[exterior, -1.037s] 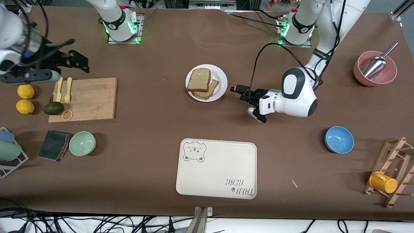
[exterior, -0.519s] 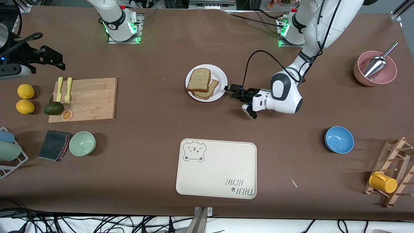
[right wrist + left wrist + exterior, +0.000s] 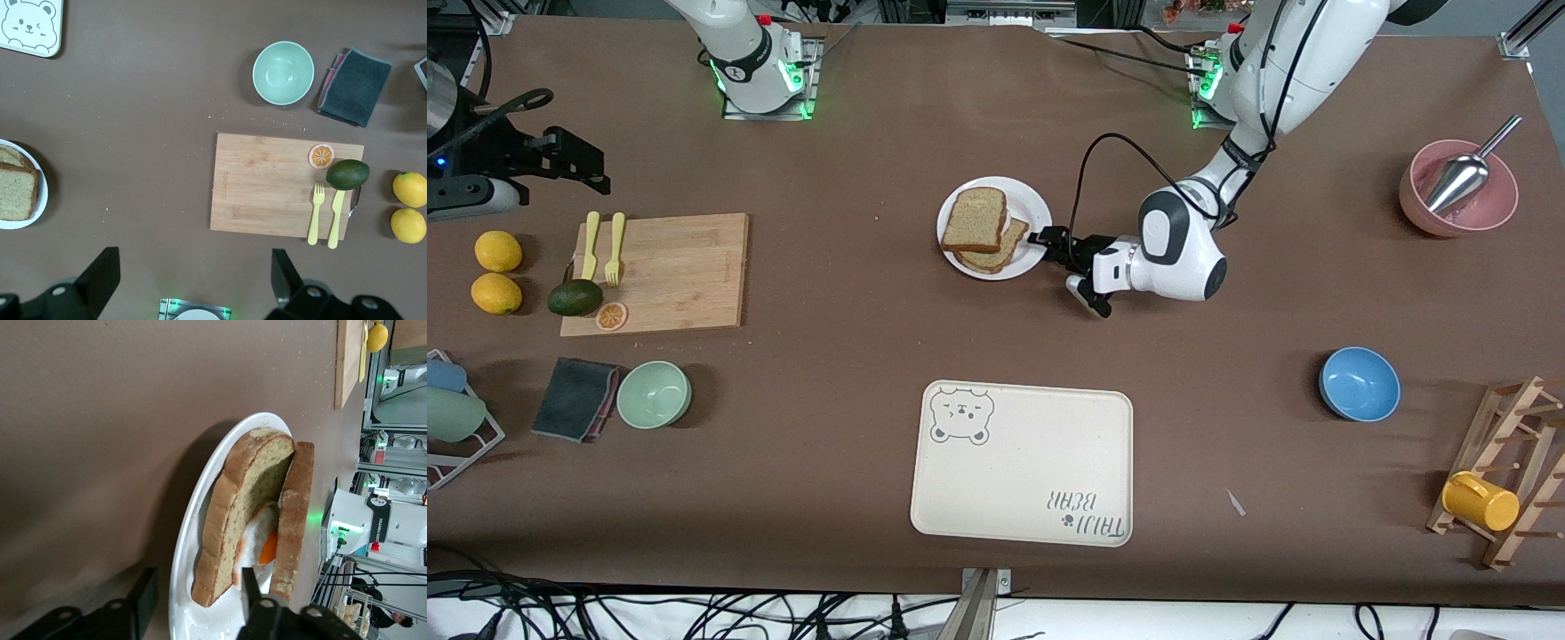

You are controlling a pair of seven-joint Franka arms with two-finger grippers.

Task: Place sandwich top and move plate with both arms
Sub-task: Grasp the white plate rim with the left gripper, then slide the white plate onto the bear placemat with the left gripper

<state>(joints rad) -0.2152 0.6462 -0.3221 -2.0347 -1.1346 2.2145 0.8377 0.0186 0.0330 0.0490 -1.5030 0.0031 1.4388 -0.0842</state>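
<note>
The white plate (image 3: pixel 1039 213) sits mid-table with the sandwich top (image 3: pixel 974 219), a grey-brown slice, lying on a tan slice (image 3: pixel 1000 254). My left gripper (image 3: pixel 1040 238) is low at the plate's edge toward the left arm's end, open. In the left wrist view its fingers (image 3: pixel 143 595) straddle the plate's rim (image 3: pixel 181 553), one outside and one over the plate. The fried egg (image 3: pixel 267 547) shows between the two slices. My right gripper (image 3: pixel 578 164) is open and empty, up in the air near the cutting board. Its wrist view shows the plate (image 3: pixel 41 195) at the frame's edge.
A cream bear tray (image 3: pixel 1021 462) lies nearer the camera than the plate. A wooden cutting board (image 3: pixel 667 271) holds two yellow utensils, an avocado and an orange slice. Two lemons, a green bowl (image 3: pixel 654 394), a blue bowl (image 3: pixel 1359 383) and a pink bowl (image 3: pixel 1458 188) stand around.
My left gripper has moved along the table to the plate, and its fingers now straddle the rim. My right arm first swung outward, then stayed almost still.
</note>
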